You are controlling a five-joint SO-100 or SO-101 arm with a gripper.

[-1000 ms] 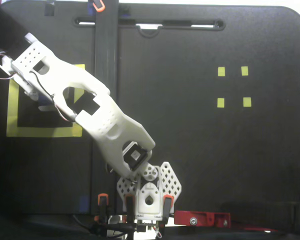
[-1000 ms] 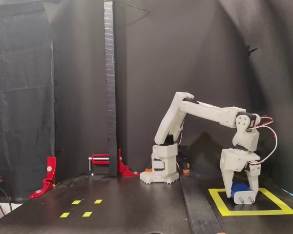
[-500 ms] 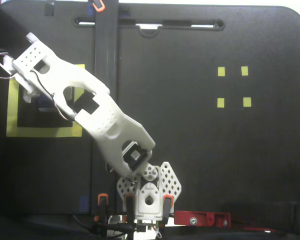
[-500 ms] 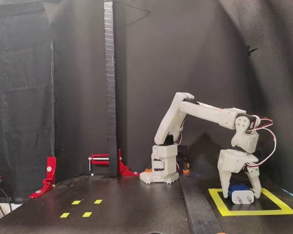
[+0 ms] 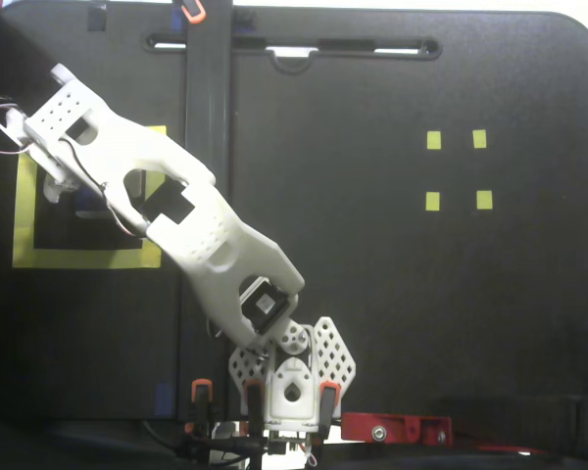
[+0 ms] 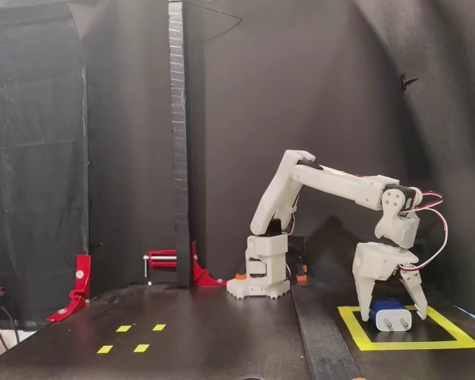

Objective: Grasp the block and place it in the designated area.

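Observation:
In the side-on fixed view the dark blue block (image 6: 389, 314), with a white end face, lies on the black surface inside the designated area (image 6: 404, 345), a square of wide yellow tape. My gripper (image 6: 392, 315) straddles the block. It is open, the right finger spread well clear of the block, the left one right beside it. In the top-down fixed view the white arm (image 5: 167, 206) reaches to the left over the designated area (image 5: 78, 258) and hides one finger. Only a dark blue bit of the block (image 5: 54, 190) peeks out beside the wrist.
A tall black post (image 6: 178, 142) stands left of the arm base (image 6: 259, 273), and a raised black strip (image 6: 321, 340) runs along the square's inner side. Four tiny yellow squares (image 5: 458, 169) mark the other half of the table. Red clamps (image 6: 79, 285) sit at the edges.
One second ago the gripper was shut on the block just above the floor. It has since opened wide and let go, and the block now rests inside the yellow square.

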